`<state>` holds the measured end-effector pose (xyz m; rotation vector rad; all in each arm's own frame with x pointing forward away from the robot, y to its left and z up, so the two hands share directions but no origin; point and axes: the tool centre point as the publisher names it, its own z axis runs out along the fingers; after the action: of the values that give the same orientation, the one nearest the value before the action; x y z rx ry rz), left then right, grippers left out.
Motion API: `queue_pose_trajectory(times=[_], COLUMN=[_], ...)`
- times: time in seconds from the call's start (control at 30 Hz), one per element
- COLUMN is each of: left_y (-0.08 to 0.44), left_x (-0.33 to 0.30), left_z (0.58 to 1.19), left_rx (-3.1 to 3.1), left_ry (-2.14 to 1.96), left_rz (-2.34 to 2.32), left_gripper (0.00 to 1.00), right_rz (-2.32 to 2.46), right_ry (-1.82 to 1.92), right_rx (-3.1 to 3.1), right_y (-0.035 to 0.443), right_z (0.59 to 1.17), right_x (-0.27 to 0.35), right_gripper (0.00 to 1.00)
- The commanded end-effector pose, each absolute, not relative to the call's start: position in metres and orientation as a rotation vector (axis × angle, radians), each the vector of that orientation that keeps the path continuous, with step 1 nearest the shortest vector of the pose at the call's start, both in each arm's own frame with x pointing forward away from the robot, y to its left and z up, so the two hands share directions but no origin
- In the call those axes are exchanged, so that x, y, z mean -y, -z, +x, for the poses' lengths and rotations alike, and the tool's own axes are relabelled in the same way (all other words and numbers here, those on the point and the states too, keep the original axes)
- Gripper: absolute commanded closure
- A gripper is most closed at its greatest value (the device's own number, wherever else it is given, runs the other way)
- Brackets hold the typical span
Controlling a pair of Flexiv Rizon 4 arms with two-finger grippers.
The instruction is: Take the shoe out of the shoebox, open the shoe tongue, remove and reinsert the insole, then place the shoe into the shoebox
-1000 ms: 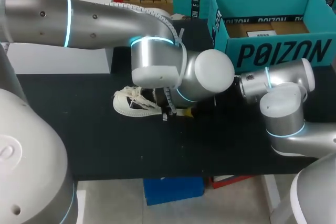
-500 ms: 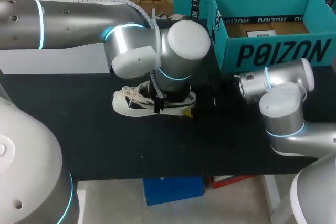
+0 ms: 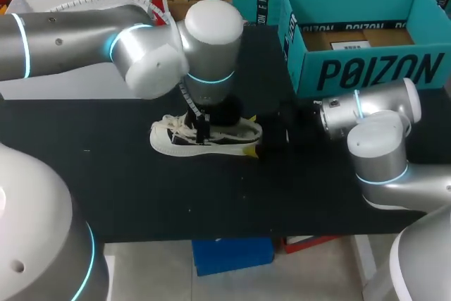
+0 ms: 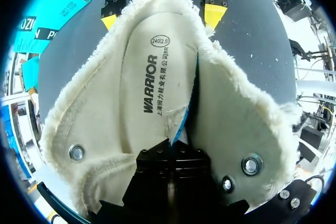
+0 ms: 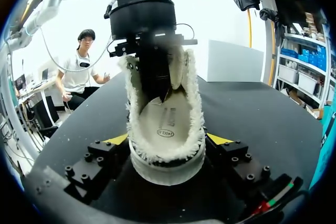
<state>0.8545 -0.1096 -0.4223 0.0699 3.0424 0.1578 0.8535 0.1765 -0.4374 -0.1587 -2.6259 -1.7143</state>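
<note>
A white fleece-lined shoe [image 3: 180,140] lies on its sole on the black table, toe to the left. My left gripper [image 3: 220,119] reaches down into its opening. In the left wrist view its black fingers [image 4: 170,148] are shut on the edge of the pale insole [image 4: 149,87], which is lifted along one side so its blue underside shows. My right gripper [image 3: 251,135] holds the heel. In the right wrist view the yellow tips [image 5: 168,140] press the shoe [image 5: 165,153] from both sides. The teal shoebox [image 3: 366,68] stands open at the back right.
A second teal box [image 3: 254,5] stands behind the shoe, and a white box [image 3: 77,79] sits at the back left. Bare black tabletop [image 3: 176,195] stretches in front of the shoe. My right arm's elbow [image 3: 377,149] rests low at the right.
My left arm's wrist has swung back and to the left, uncovering more of the shoe. The shoe and my right arm have stayed in place.
</note>
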Motion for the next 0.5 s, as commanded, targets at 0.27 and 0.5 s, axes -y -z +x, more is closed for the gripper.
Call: queue_pose_trajectory(times=[0.27, 0.5], left_y=[0.453, 0.441], left_x=[0.106, 0.114], left_z=[0.854, 0.854], left_rx=[-3.093, -3.116], left_ry=[0.168, 0.257], left_rz=[0.071, 0.04], left_gripper=[1.0, 1.0], right_rz=[-0.161, -0.161], right_ry=[1.713, 1.713], right_rx=[2.627, 2.627], right_y=[0.44, 0.44], right_z=[0.853, 0.853], right_x=[-0.174, -0.174], right_gripper=[1.0, 1.0])
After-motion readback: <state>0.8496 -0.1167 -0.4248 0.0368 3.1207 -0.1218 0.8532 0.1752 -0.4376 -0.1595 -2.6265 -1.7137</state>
